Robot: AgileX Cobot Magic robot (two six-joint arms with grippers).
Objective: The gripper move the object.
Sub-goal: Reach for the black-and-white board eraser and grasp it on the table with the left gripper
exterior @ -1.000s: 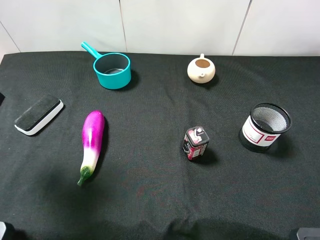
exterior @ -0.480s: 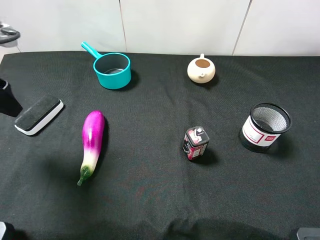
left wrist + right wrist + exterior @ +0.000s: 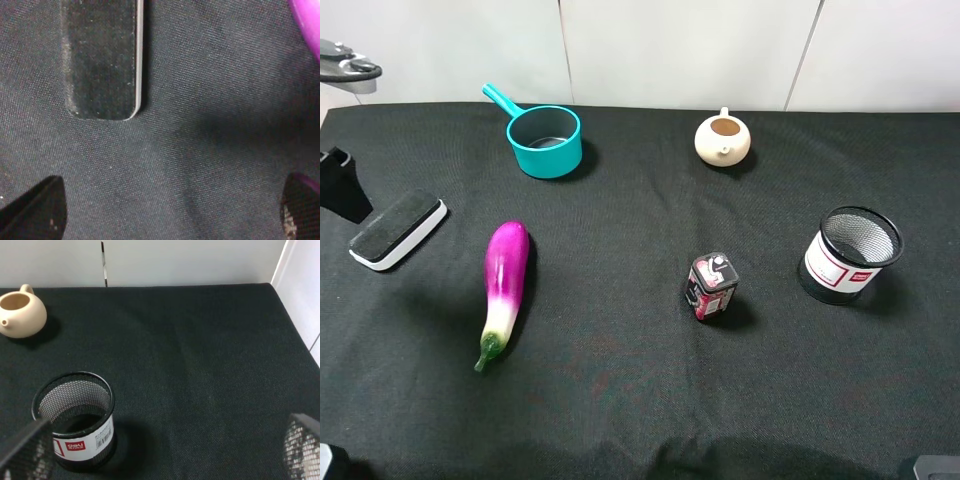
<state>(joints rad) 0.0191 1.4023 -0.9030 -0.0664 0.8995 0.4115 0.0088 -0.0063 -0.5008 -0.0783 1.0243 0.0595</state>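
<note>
The board eraser [image 3: 398, 229], with a black felt top and white base, lies flat on the black cloth at the far left. In the left wrist view the eraser [image 3: 102, 55] lies ahead of the jaws, apart from them. My left gripper [image 3: 339, 186] is at the left edge of the table, just left of the eraser and not touching it. It is open and empty [image 3: 167, 212], its fingertips [image 3: 35, 210] wide apart. My right gripper [image 3: 162, 455] is open and empty, held high, away from the mesh cup. It does not show in the exterior view.
A purple eggplant [image 3: 503, 285] lies right of the eraser. A teal saucepan [image 3: 544, 137] and a cream teapot [image 3: 723, 139] stand at the back. A small red-black can [image 3: 710, 287] stands mid-table, and a black mesh cup [image 3: 850, 252] at the right.
My left gripper has come into view from the left table edge and moved in beside the eraser. The eraser and other things have not moved.
</note>
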